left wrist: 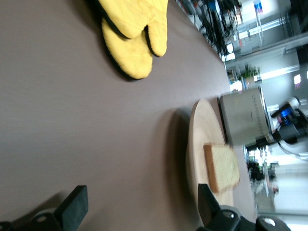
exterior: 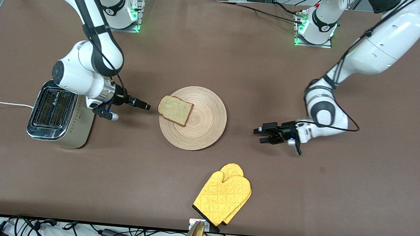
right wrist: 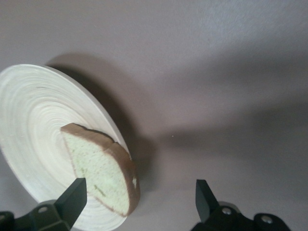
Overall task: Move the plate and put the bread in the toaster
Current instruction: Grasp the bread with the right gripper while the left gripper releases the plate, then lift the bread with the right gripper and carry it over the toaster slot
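— Front view?
— Bread (exterior: 175, 110) overhangs the plate (exterior: 198, 126) toward the toaster (exterior: 58, 118); my right gripper (exterior: 142, 104) aims at it.
— Left wrist?
— Left gripper (left wrist: 139, 208) empty, fingers wide, near the plate.
— Right wrist?
— Fingers (right wrist: 73, 196) spread wide, lined up on the crust for gripping.

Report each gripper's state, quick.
Left gripper: open, holding nothing, beside the plate.
Right gripper: open, empty, by the bread.

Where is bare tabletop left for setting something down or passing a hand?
Bare stretches: between the plate and the robot bases, and between the toaster and the oven mitts. Crowded: the right tool fills the gap between toaster and bread; the left tool sits beside the plate.
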